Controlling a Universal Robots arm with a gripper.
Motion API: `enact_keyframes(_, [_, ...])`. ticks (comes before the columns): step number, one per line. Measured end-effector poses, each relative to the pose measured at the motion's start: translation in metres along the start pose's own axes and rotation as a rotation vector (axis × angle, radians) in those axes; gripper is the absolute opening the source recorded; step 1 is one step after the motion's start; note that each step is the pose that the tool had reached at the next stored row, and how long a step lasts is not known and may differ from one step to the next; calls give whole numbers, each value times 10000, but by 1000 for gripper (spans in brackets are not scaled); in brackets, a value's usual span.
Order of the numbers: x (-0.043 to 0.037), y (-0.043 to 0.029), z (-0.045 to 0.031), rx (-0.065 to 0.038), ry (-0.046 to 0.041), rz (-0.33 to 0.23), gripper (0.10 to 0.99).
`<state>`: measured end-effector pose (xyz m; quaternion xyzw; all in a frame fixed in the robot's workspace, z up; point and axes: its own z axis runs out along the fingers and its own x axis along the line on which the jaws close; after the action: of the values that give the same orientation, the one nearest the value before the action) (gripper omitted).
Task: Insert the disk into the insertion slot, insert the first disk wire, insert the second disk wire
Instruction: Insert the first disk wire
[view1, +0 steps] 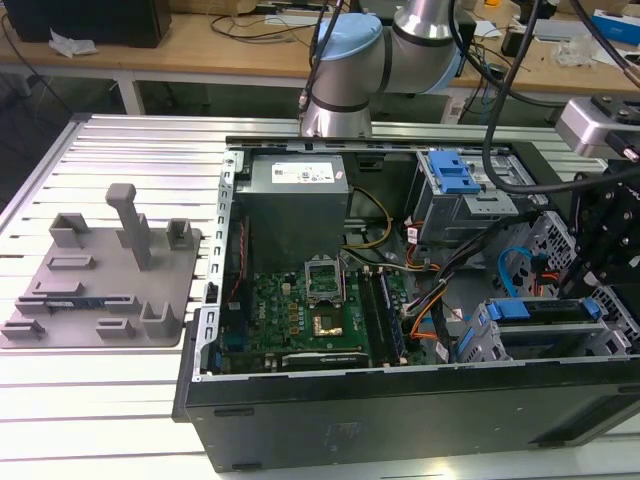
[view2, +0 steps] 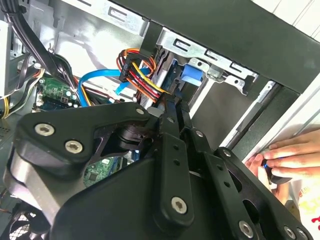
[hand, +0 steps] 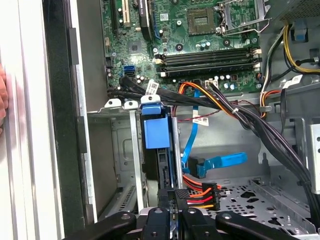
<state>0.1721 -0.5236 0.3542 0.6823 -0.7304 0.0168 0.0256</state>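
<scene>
Exterior view's left to right: counter (view1: 120, 150), slotted metal, carrying a grey holder tray (view1: 100, 270); open computer case (view1: 400, 410) lying flat, circuit board (view1: 300, 310) inside; insertion slot (view1: 490, 335), a grey metal cage at the case's corner toward the exterior view's right; disk (hand: 156, 132) already seated in it, standing on edge; pincer (hand: 172, 200), in the first wrist view at the disk's near end, the disk's long axis running straight away from it, blue tab at the far end; plug with red, orange and yellow wires (hand: 200, 195) just beside the pincer at that near end; blue flat cable (hand: 220, 161) lying loose nearby, apart from the disk; pincer almost closed
</scene>
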Motion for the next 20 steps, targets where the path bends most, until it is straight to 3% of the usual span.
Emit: enact_keyframes(20, [18,-9,119,0,-5,-1,165])
